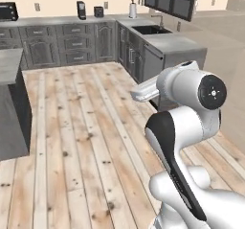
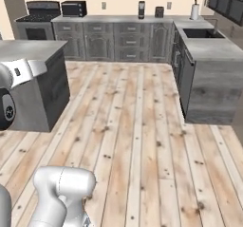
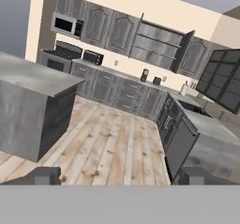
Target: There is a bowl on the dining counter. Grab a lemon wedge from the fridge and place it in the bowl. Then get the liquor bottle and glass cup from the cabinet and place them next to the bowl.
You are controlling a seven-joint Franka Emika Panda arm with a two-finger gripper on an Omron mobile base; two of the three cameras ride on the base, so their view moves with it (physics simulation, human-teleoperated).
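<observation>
**My claw faces the kitchen**

My claw [image 3: 119, 175] is spread apart, holding nothing. Far ahead, high up, the cabinet [image 3: 159, 46] hangs with its door open — grey shelves showing. The island desk [image 3: 33, 75] stands left; plank floor [image 3: 112, 148] below.

The floor [image 2: 137, 126] is pale plank wood with dark knots and a matt, worn-looking grain. The drawer units [image 2: 114, 41] along the wall show grey wood grain under smooth, light grey stone-like bench tops [image 2: 211, 48], and the island [image 3: 33, 101] has the same grey grained sides and pale matt top. The wall cabinet [image 3: 157, 45], its door open, has dull grey shelves inside, and the robot arm [image 1: 191, 122] is glossy white plastic with black joints.
</observation>
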